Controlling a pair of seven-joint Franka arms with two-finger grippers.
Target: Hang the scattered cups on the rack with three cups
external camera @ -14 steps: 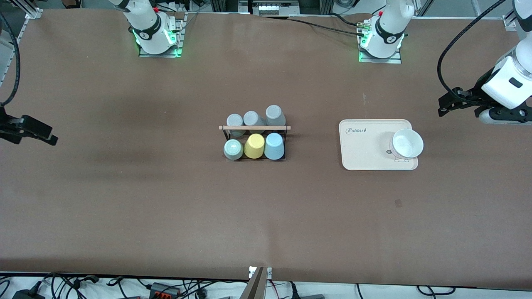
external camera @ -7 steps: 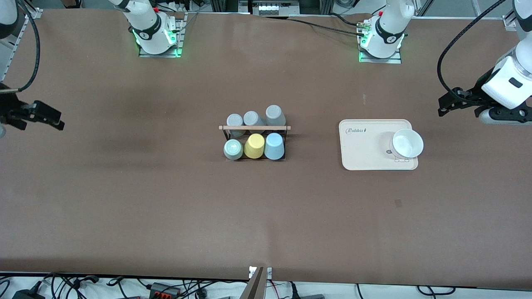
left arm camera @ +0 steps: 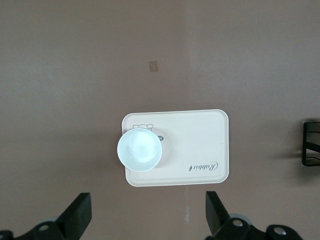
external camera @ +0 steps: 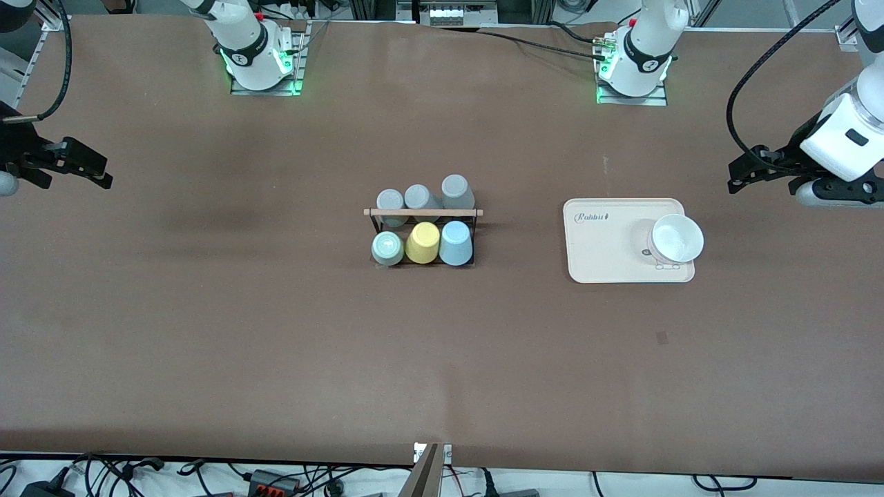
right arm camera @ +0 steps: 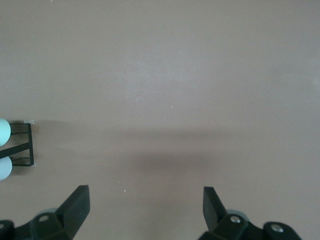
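The black wire rack (external camera: 376,222) with a wooden rod (external camera: 423,212) stands mid-table. Upside down on its pegs are the mint-green cup (external camera: 387,248), a yellow cup (external camera: 423,243) and the light blue cup (external camera: 456,243), with three grey cups (external camera: 418,198) in the row nearer the robots' bases. My right gripper (external camera: 97,171) is open and empty over bare table at the right arm's end; its wrist view (right arm camera: 145,207) shows the rack's end (right arm camera: 22,145). My left gripper (external camera: 736,178) is open and empty over the table at the left arm's end, also in its wrist view (left arm camera: 147,220).
A cream tray (external camera: 601,248) lies between the rack and the left arm's end, with a white bowl (external camera: 677,238) on it; both show in the left wrist view, tray (left arm camera: 200,145) and bowl (left arm camera: 140,150). Cables run along the table's edges.
My right gripper has moved along the table's end toward the side where the robots' bases stand. The left arm, the rack and the cups have not moved.
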